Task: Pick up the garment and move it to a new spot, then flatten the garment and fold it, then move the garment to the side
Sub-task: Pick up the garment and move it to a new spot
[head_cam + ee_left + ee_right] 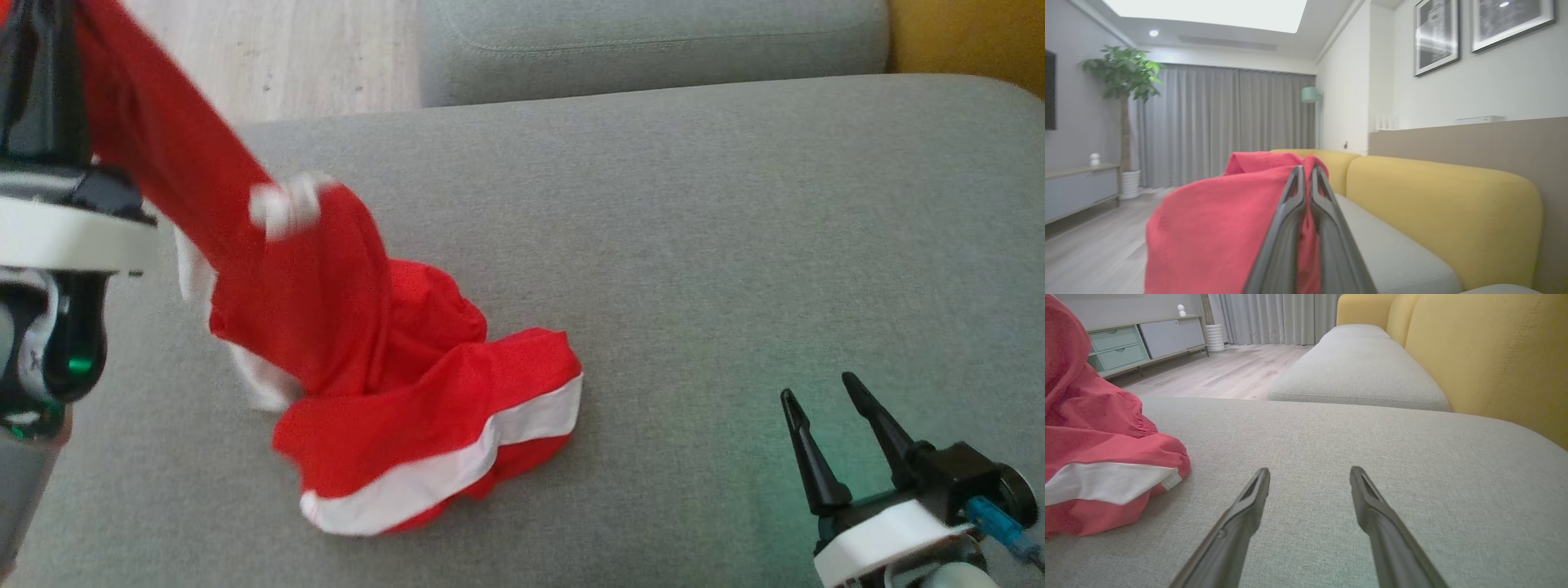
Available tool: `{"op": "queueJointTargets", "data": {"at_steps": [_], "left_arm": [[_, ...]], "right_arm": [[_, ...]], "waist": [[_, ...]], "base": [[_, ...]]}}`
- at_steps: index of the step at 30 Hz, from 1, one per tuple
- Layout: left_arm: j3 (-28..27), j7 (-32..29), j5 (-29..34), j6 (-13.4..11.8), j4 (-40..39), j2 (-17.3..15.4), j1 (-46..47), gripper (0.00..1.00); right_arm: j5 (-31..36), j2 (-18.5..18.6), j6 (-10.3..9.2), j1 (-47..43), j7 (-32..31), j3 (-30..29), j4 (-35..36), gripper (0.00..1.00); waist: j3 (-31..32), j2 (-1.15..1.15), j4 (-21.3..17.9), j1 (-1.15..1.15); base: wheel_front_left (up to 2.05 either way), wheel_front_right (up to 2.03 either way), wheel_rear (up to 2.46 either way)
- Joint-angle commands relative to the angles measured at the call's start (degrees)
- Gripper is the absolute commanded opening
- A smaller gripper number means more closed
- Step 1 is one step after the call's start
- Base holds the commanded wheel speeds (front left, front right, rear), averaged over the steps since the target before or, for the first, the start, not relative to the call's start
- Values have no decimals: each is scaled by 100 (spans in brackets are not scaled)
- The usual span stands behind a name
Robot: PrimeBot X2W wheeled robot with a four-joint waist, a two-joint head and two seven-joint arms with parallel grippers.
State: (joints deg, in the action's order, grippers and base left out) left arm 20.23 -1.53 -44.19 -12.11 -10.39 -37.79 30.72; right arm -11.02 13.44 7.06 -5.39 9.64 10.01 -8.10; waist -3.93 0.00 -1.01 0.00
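head view: the garment (pixel 392 384), red with a white band, lies partly heaped on the grey sofa cushion (pixel 735 245), left of its middle. from the heap a long stretch of red cloth rises slanting to the upper left corner, blurred on the way. the white band curls along the heap's near edge and rests on the cushion.

left wrist view: the left gripper (pixel 1306 173) is clenched on a fold of the red cloth, its two dark fingers pressed together, and the cloth drapes down over their left side. this gripper is held up above the seat.

the right gripper (pixel 818 385) sits at the lower right of the head view, well apart from the garment. its fingers are spread wide, grasping nothing, low over bare cushion.

in the right wrist view the heap lies at the left edge, with a small white label at the band's end. beyond are a second grey cushion (pixel 1355 371), the yellow backrest (pixel 1494 355), a pale wooden floor (pixel 1229 371), a low cabinet (pixel 1147 339) and grey curtains (pixel 1220 122).
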Motion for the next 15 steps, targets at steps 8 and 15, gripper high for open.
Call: {"op": "queueJointTargets", "data": {"at_steps": [8, 15], "left_arm": [[-321, -253, 137, -134, -508, -339, 836, 0], [-826, -203, 317, -242, 330, -949, 975, 0]], "right_arm": [[-6, 33, 43, 174, 126, 131, 41, 100], [1, 30, 43, 192, 144, 164, 10, 100]], "waist": [[105, 0, -168, 0], [138, 0, -223, 0]], "base": [[0, 0, 0], [0, 0, 0]]}}
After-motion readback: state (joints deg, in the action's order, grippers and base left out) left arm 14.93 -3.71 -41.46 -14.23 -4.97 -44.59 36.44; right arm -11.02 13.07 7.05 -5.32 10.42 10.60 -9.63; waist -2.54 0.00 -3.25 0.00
